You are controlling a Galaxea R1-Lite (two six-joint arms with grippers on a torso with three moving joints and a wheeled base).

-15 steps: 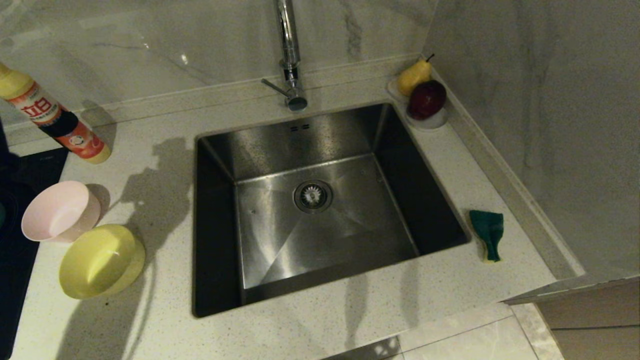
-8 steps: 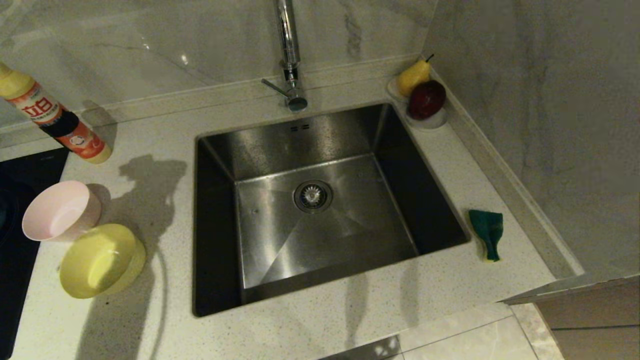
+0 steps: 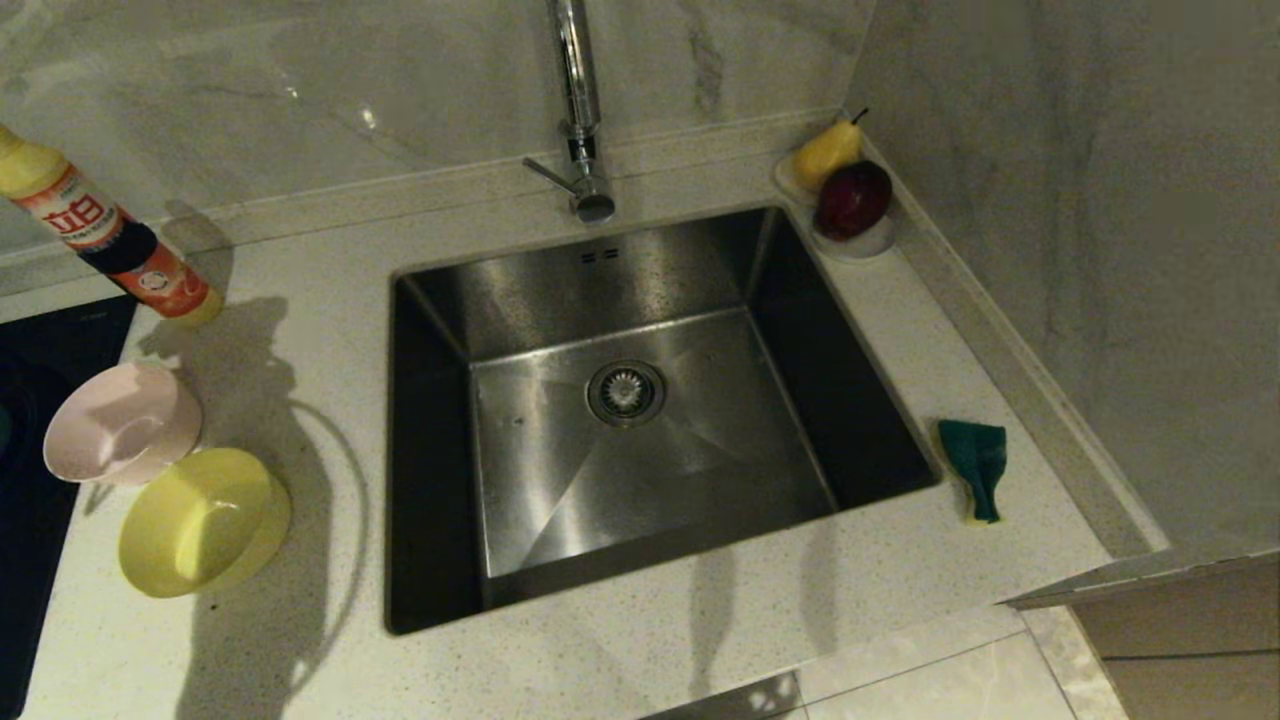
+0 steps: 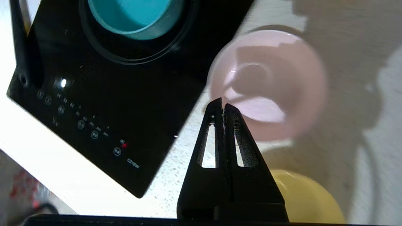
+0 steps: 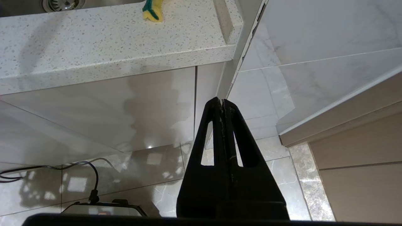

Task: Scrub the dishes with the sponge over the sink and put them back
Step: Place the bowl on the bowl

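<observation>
Square brushed-steel sink (image 3: 640, 420), round drain (image 3: 626, 391)

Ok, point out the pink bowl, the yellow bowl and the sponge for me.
pink bowl (image 3: 118, 425): head view, on its inner wall.
yellow bowl (image 3: 195, 525): head view, on the inside of the bowl.
sponge (image 3: 975, 455): head view, on its dark green scouring face.

The bottle (image 3: 105, 240) at ten o'clock carries large red characters on a white label; the cooktop (image 4: 103, 103) print is illegible.
</observation>
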